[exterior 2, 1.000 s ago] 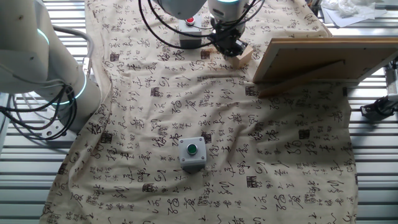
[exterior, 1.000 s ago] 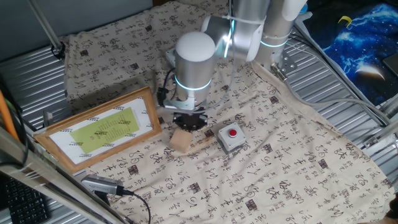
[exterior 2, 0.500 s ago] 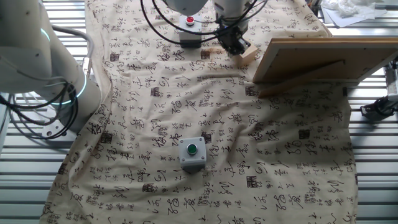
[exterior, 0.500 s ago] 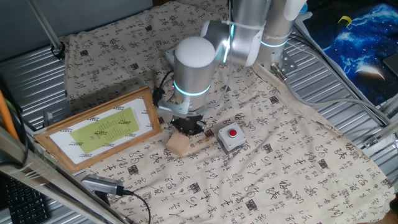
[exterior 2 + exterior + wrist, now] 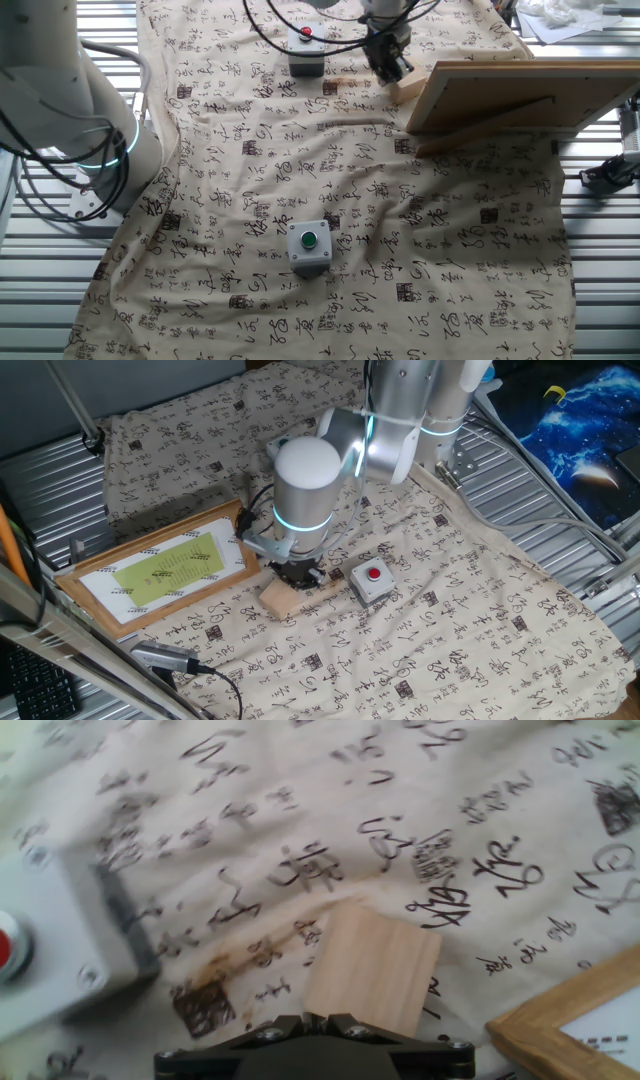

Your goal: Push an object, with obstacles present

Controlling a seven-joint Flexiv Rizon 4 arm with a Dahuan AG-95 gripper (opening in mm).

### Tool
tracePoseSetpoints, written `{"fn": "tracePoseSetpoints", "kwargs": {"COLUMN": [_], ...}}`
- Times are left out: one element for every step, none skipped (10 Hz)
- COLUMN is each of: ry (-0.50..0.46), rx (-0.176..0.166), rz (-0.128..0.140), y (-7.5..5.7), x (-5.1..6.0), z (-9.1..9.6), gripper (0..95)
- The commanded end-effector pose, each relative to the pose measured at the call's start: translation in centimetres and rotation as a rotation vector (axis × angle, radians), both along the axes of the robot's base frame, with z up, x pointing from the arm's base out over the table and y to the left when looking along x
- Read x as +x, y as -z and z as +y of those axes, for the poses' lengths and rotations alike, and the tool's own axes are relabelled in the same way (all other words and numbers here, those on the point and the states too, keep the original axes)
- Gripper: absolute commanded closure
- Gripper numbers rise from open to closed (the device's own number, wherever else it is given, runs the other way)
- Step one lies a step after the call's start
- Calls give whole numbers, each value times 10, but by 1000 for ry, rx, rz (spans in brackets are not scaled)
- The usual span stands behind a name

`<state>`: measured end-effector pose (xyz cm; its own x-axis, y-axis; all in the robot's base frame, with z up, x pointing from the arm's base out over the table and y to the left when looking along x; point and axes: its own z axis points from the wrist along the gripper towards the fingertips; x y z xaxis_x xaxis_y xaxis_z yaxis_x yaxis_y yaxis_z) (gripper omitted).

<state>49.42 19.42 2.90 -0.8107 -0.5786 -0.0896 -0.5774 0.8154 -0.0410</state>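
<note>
The light-tan wooden block [image 5: 281, 598] lies on the printed cloth between the red-button grey box [image 5: 372, 581] and the wood-framed yellow-green picture [image 5: 165, 567]. My gripper [image 5: 300, 574] is shut, low over the cloth, with its tips against the block's side nearest the red-button box. In the hand view the block [image 5: 372, 970] sits just ahead of the gripper [image 5: 315, 1020], with the red-button box [image 5: 55, 945] at left and the picture's corner [image 5: 570, 1020] at lower right. In the other fixed view the block [image 5: 408, 90] is close to the picture [image 5: 520, 95]. The green-button box [image 5: 309, 247] stands far off.
The cloth [image 5: 470, 620] covers the table and is wrinkled. A ribbed metal surface [image 5: 560, 510] borders it. A black cable and plug [image 5: 165, 657] lie near the front edge, below the picture. The arm's base [image 5: 90, 110] stands at the left in the other fixed view.
My gripper has moved away from the red-button box toward the picture, sliding the block along the cloth with it. The block now lies closer to the picture's corner.
</note>
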Motion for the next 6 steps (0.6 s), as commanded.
{"fn": "tracePoseSetpoints", "kwargs": {"ry": [25,39,39,39,50,57], "rx": [-2,3,11,11,11,7], "rz": [4,-4,-16,-21,-21,-20], "y": [-1,0,3,5,5,5], "x": [9,16,17,18,18,18], "z": [2,0,-3,-6,-6,-6], "gripper": [950,950,950,950,950,950]}}
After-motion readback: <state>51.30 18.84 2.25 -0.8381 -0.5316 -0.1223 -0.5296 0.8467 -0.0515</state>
